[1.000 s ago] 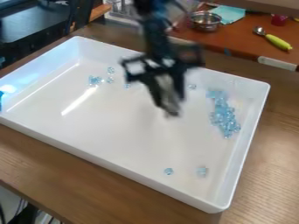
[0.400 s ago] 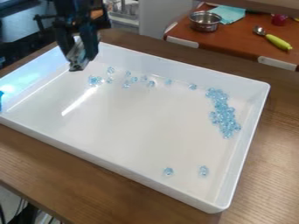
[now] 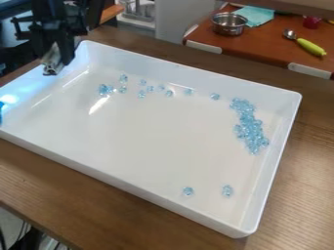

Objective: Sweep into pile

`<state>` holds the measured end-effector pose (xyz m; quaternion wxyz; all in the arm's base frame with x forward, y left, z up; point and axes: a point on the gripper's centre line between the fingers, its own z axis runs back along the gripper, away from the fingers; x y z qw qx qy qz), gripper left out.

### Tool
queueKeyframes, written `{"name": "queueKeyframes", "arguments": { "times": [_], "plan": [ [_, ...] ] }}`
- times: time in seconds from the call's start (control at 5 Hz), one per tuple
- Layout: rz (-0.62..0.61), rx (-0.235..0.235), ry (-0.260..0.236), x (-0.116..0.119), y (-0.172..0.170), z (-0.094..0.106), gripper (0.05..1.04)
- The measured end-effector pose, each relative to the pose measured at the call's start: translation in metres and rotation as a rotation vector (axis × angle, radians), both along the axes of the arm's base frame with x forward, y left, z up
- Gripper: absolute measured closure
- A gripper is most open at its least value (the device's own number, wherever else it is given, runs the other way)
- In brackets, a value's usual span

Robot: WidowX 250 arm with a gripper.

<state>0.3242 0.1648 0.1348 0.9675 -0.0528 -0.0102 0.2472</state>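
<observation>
One tray (image 3: 143, 146), two near beads (image 3: 188, 191), one right clump (image 3: 248, 126), uncountable, scattered far beads (image 3: 169, 93). One pincer (image 3: 54, 70), moved left; can't tell its grip.

White tray (image 3: 151, 196) lay on wooden counter (image 3: 94, 209); pincer (image 3: 53, 68) hung over its far left corner. Main cluster of pale blue beads (image 3: 248, 128) sat near the right wall, others scattered along the far side, two apart near the front.

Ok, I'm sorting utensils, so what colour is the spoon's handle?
The spoon's handle is yellow-green, best seen in the camera view.
</observation>
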Motion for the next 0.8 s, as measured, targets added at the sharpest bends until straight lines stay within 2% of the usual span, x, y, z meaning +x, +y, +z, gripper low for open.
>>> {"name": "queueKeyframes", "arguments": {
  "times": [0.2,0.4,0.6,0.8],
  "plan": [
    [-0.049,0.055,0.001,0.002,0.008,-0.005,0.704],
    [-0.114,0.107,0.028,0.000,0.004,-0.023,0.704],
    [-0.153,0.138,0.032,0.002,-0.003,-0.034,0.704],
    [-0.164,0.176,0.030,0.005,-0.005,-0.036,0.704]
  ]
}}
